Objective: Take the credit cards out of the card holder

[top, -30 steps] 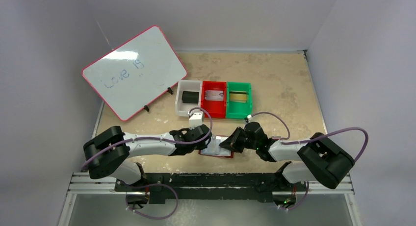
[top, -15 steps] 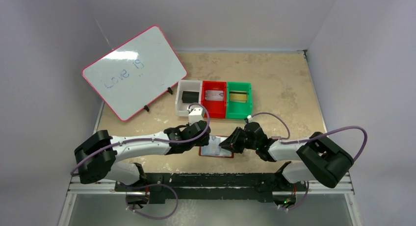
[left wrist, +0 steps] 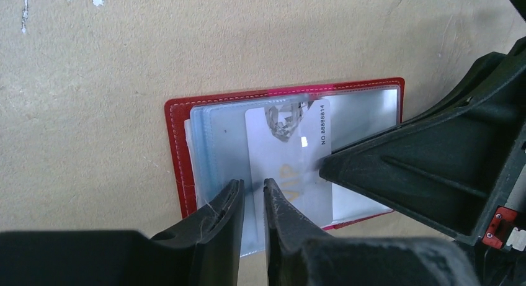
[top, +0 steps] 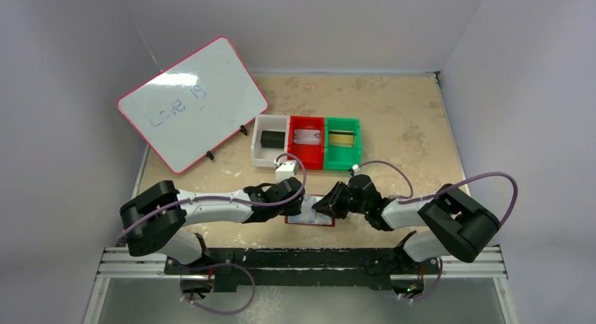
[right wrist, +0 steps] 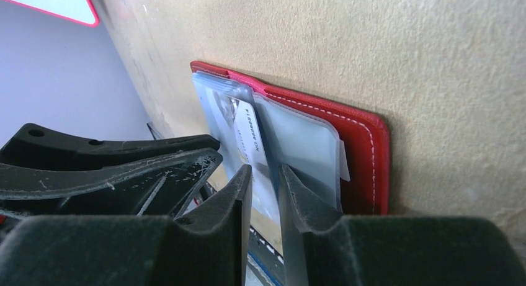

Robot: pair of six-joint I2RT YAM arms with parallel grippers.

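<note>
**A:** How did the left gripper [left wrist: 253, 185] stand?

**B:** Its jaws were a narrow slit apart, straddling the near edge of the clear sleeves [left wrist: 223, 131] in the open card holder [left wrist: 177, 149]. I could not tell whether they pinched the plastic or only bracketed it. The right gripper [right wrist: 265, 171] was much the same. It showed a thin gap with the pale VIP card [left wrist: 279, 149] and a sleeve running into it, and I couldn't tell whether it had a grip.

**A:** And the holder itself?

**B:** It lay open and flat on the table [top: 415, 120] between the two arms, near the front edge. The VIP card sat at a slant and looked partly out of its sleeve.

**A:** What worried you?

**B:** If the right fingers had caught the sleeve along with the card, a pull would likely have dragged the whole holder instead of freeing the card. If the left had no real hold, nothing anchored the holder, so it could have slid or lifted. The card was thin and slick and might have slipped from a light pinch. The grippers were also crowded over one small thing, so they could have knocked each other.

**A:** And the bins?

**B:** There were three in a row farther back. The white bin [top: 257, 150] held a black card [top: 270, 138], the red bin [top: 307, 120] a silver-grey card [top: 307, 135], and the green bin [top: 342, 120] a gold card [top: 341, 138].
</note>
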